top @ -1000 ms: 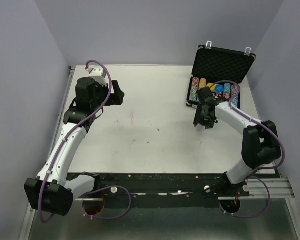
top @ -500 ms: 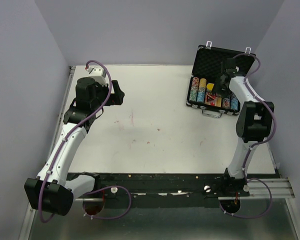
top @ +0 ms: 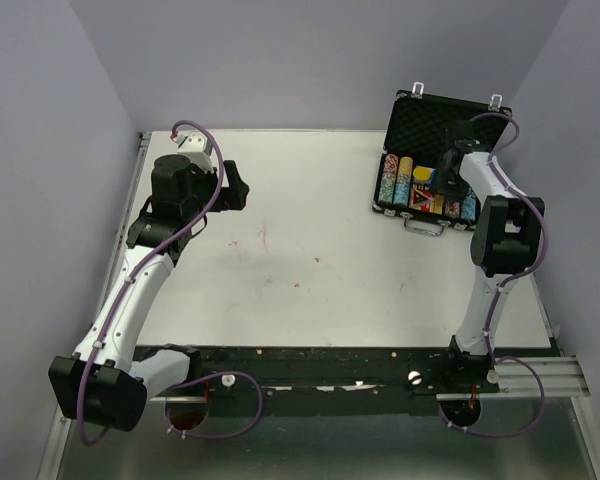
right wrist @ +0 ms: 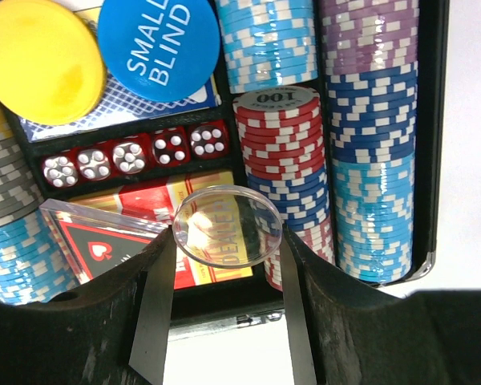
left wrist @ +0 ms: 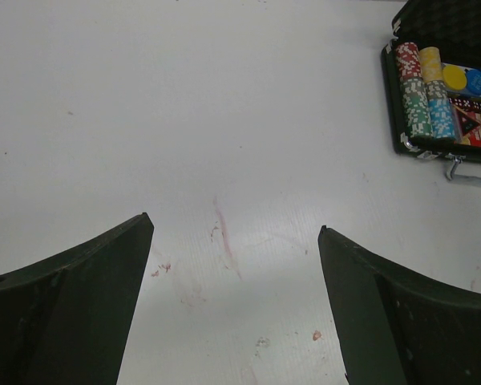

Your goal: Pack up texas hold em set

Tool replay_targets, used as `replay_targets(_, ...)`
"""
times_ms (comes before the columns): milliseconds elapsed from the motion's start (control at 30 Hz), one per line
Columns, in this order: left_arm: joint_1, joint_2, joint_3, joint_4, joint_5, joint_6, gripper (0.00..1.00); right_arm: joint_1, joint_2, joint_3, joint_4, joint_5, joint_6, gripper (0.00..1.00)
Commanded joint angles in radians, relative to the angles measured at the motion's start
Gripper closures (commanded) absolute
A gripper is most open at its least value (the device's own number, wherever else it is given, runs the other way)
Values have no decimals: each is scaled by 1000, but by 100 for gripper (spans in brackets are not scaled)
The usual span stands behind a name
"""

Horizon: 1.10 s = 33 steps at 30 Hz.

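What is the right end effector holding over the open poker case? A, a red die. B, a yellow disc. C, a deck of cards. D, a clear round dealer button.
D: in the right wrist view the right end effector pinches a clear round dealer button between its fingers, while the yellow disc and the red dice lie in the case.

Black case, dimpled black foam in the lid. Chip rows banded with white: pale blue, purple, dark blue, red, grey, yellow. Plain yellow disc; blue disc lettered in white. Red dice, white pips. Clear round disc. Red and yellow deck. Clear triangle, black inside with red edge and red heart. White table, faint reddish stains.
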State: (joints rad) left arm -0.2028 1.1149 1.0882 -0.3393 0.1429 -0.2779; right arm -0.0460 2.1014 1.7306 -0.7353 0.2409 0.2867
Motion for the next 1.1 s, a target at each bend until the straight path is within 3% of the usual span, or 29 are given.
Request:
replay_targets(0,8,-4,32,-7,-11,8,1,-9,25,14,-53,12,-18,58)
replay_targets(733,6,-4,30,-6,-8,5,1,-8,3,-39,-72,-45,-23,57)
replay_targets(1067,6,-4,32,-10,-22,13,1,-12,120,257,-128,-29,-14,57)
